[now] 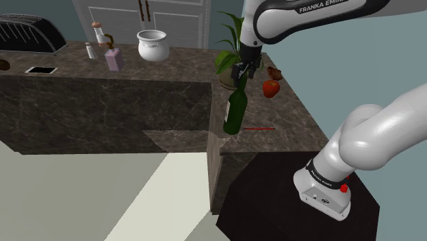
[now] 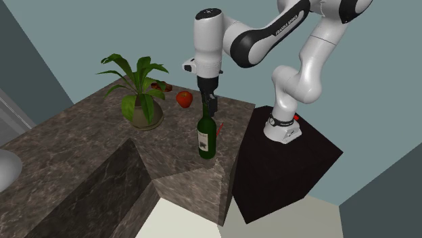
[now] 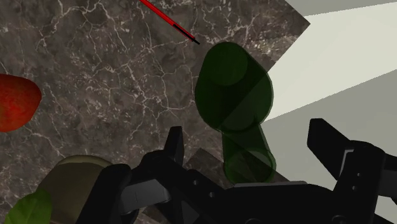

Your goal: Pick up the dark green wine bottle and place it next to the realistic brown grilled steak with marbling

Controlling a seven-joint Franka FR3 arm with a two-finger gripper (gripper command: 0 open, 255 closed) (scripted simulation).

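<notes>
— Where does your dark green translucent wine bottle point(image 1: 235, 109) stand?
— Upright on the dark veined stone counter point(image 1: 171, 65), near its corner; a thin red stick point(image 1: 260, 128) lies just beside it; the brown steak point(image 1: 275, 72) lies apart, past a round red fruit point(image 1: 271, 87).
— And your black gripper point(image 1: 243, 71)?
— Over the bottle's neck; fingers point(image 3: 175, 146) spread, the neck between them untouched.

Dark green bottle point(image 1: 235, 109), white-veined grey-brown counter point(image 1: 171, 61)

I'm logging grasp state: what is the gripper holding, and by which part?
Nothing. The gripper is open, set either side of the neck of the bottle without touching it.
</notes>
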